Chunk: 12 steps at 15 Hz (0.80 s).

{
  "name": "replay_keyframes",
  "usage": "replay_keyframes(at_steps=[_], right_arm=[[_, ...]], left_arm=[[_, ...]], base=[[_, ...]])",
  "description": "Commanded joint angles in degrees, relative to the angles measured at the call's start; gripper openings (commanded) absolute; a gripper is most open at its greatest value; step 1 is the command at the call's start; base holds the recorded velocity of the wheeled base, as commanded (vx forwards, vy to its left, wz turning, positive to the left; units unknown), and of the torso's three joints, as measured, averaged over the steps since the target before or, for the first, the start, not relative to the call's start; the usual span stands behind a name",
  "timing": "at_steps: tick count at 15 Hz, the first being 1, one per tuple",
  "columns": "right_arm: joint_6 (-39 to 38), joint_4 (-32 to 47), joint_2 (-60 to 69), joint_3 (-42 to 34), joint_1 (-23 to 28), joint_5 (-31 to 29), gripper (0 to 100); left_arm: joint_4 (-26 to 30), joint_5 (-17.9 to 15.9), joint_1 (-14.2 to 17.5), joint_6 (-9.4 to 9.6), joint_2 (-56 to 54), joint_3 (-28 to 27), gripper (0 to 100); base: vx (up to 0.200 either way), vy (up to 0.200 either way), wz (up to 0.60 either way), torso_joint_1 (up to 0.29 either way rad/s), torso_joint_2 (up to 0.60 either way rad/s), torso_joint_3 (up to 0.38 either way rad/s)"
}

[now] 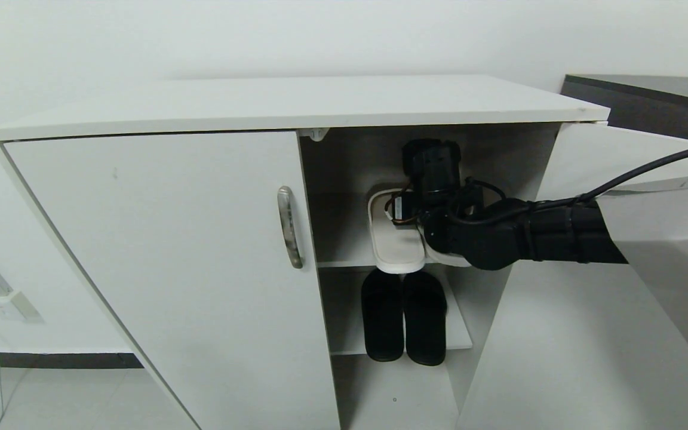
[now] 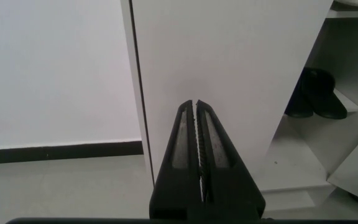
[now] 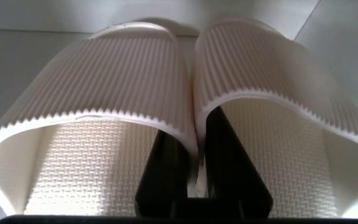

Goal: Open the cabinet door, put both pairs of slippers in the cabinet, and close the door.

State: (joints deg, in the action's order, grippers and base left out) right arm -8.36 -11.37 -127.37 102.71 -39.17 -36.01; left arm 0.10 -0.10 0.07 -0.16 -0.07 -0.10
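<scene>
Inside the cabinet (image 1: pixel 296 101), the right pincer (image 3: pixel 194 149) is opening at the white slippers (image 3: pixel 129 74); the left pincer (image 2: pixel 195 107) is fully closed.

Soft, even room light falls on the white cabinet (image 1: pixel 153 239), without glare. Its open inside lies in shade, and the black slippers (image 1: pixel 404 322) on the lower shelf (image 1: pixel 341 310) show little detail. In the right wrist view the white slippers (image 3: pixel 129 81) catch bright light.

I count one cabinet (image 1: pixel 296 101) with two doors (image 1: pixel 159 251), one handle (image 1: pixel 289 227) and two shelves (image 1: pixel 344 316); inside I see two white slippers (image 1: pixel 398 245) and two black slippers (image 1: pixel 404 322), four slippers making two pairs
</scene>
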Motion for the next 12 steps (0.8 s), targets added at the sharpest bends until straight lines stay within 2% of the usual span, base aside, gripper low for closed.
replay_keyframes(at_steps=[1,2,7,12], right_arm=[[0.2,-0.1,-0.3,0.2,0.0,0.0,0],[0.2,-0.1,-0.3,0.2,0.0,0.0,100],[0.7,-0.1,3.3,-4.0,-1.0,-0.4,100],[0.6,-1.2,12.7,-16.6,-6.1,-0.6,100]], left_arm=[[0.0,-0.1,0.0,-0.02,0.1,0.0,0],[0.0,-0.1,0.0,-0.02,0.1,0.0,0],[0.0,-0.1,0.0,-0.11,0.1,0.0,0],[0.0,-0.1,0.0,-0.11,0.1,0.0,0]], base=[[0.0,0.0,0.0,0.0,0.0,0.0],[0.0,0.0,0.0,0.0,0.0,0.0],[0.0,0.0,0.0,0.0,0.0,0.0],[0.0,0.0,0.0,0.0,0.0,0.0]])
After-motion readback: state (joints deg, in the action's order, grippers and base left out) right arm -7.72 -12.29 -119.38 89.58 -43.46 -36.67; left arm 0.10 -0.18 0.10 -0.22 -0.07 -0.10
